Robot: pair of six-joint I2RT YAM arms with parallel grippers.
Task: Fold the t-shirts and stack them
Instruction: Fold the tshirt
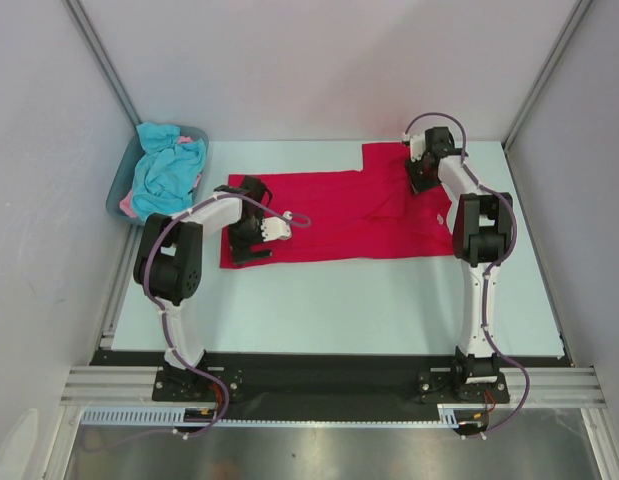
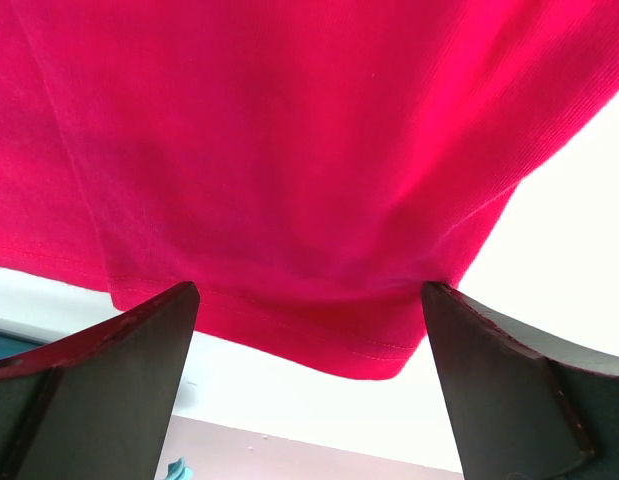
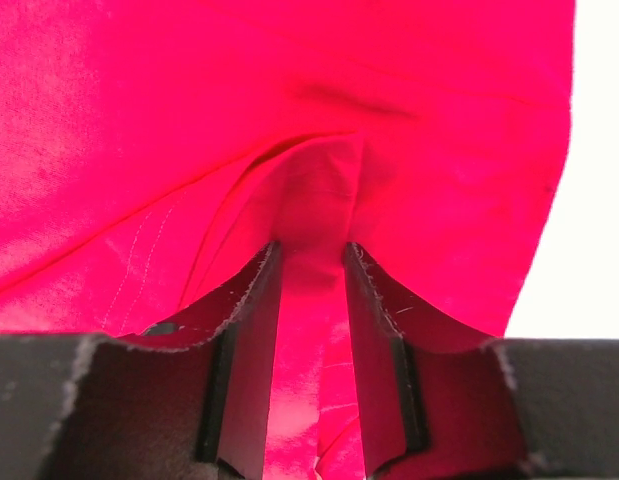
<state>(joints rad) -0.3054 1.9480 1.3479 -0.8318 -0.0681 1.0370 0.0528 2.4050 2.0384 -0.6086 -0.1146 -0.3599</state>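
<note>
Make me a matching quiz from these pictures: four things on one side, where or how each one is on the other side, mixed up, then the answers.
Things:
1. red t-shirt
2. turquoise t-shirt
3. left hand
4. right hand

Places or states:
a. closing on a raised fold of red cloth
b. heaped in the tub at the far left
c. open, fingers wide apart over a hem
d. laid out across the middle of the table

Pairs: 1-d, 2-b, 3-c, 4-a
</note>
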